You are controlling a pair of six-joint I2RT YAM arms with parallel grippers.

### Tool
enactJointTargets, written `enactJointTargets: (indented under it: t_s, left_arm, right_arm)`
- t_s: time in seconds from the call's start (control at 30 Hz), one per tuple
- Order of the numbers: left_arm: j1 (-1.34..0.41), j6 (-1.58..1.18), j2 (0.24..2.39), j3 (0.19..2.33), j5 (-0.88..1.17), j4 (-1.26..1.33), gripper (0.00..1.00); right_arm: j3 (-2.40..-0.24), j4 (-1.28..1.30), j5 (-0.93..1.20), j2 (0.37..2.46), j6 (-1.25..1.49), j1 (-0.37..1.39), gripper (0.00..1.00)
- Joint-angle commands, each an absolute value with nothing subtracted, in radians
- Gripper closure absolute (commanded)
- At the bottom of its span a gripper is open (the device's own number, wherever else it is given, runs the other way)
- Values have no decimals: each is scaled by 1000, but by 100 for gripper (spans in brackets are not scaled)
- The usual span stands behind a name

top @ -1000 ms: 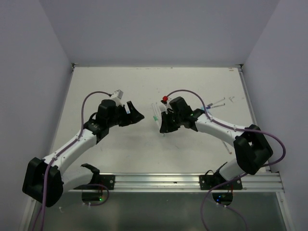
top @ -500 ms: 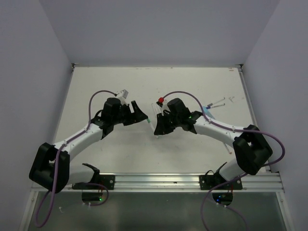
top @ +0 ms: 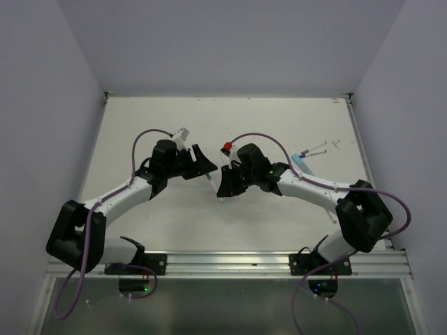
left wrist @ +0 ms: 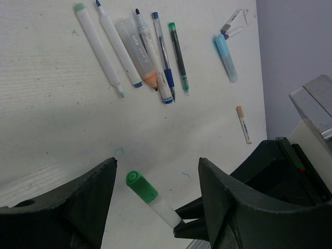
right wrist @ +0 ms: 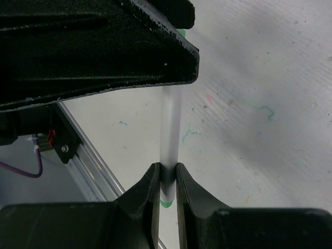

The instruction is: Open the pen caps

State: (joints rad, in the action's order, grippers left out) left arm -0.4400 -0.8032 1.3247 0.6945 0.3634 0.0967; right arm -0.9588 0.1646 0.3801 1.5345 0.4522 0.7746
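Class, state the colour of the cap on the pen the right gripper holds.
Green. The cap on the pen shows best in the left wrist view.

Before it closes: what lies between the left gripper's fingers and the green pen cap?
Nothing: left wrist view shows clear gaps between the fingers and green pen cap.

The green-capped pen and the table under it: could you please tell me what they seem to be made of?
The green-capped pen is probably plastic: the green cap looks smooth and slightly glossy, the barrel whitish and translucent. The table looks like a matt off-white board, possibly painted wood, with faint grain lines and ink scribbles.
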Motion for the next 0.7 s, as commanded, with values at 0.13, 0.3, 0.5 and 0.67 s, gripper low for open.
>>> enactJointTargets:
  t_s: [0.13,0.3,0.5,0.67]
  left_arm:
    - [-445,-841,1331,706,422,184,34]
    - [-445,-851,1338,698,442,198,38]
    - [-445,-879,1361,683,483,242,49]
    - [-445,-888,1370,676,491,258,57]
  right_arm:
    - [-1005,123,350,1557,463,781,100]
    - [-999,113,336,1552,468,785,100]
    - [-1014,124,321,1539,454,784,100]
    - [-1014,123,304,1529,451,784,100]
